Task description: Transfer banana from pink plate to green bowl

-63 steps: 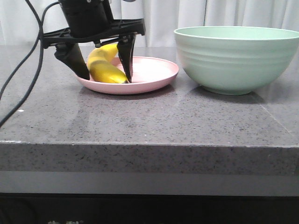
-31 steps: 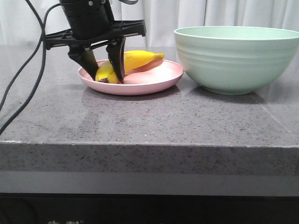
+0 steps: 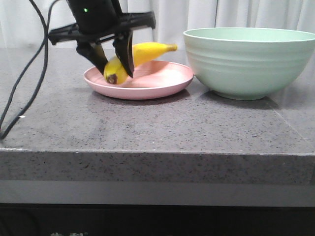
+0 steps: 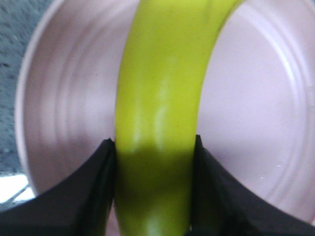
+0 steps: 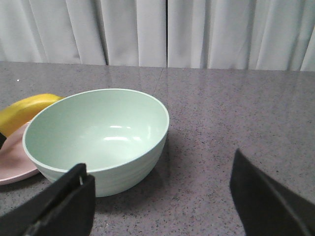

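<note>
Front view: left pincer (image 3: 114, 63) pinching banana (image 3: 140, 54) near its dark end, above pink plate (image 3: 162, 81); green bowl (image 3: 251, 61) beside, on tabletop (image 3: 147, 128).
Left wrist view: banana (image 4: 160, 113) likely soft, bruisable; mid-body grip safest.
Right wrist view: right pincer (image 5: 162, 204) spread, idle.

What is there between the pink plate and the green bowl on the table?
Nothing: in the front view the rim of the pink plate meets the green bowl.
</note>
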You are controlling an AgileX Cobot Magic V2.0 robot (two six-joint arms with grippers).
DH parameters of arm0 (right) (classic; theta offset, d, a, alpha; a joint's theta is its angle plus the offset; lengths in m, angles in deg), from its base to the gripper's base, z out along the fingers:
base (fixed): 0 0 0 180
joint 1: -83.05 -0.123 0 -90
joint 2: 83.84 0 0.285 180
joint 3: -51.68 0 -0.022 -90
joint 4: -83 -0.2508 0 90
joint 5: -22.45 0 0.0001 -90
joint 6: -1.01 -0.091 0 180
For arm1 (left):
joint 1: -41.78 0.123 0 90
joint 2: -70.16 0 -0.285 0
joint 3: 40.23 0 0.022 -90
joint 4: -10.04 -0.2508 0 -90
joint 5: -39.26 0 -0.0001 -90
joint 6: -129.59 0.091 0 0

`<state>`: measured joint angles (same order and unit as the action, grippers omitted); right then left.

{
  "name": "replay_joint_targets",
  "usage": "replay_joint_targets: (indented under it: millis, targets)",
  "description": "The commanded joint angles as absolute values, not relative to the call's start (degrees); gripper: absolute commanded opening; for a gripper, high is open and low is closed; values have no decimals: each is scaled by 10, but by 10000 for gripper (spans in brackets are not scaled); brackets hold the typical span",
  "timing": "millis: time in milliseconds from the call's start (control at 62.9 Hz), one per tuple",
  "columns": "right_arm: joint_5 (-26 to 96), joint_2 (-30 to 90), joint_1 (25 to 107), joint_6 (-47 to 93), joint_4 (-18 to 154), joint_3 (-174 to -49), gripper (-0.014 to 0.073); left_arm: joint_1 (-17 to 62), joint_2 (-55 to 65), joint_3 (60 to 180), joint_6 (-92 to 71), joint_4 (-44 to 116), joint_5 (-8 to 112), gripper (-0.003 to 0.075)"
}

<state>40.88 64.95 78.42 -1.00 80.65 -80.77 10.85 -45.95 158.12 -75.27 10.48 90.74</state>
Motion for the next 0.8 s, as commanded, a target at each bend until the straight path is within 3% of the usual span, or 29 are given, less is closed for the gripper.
replay_joint_targets:
  millis: [0,318,779]
  targets:
    - [361,642,783,-8,812,-828,581,105,-391,1599,-752,86,876,1]
    - [361,636,783,-8,812,-828,581,43,-312,1596,-619,78,922,1]
    - [359,560,779,-7,812,-843,581,-2,-223,1530,-588,77,957,1]
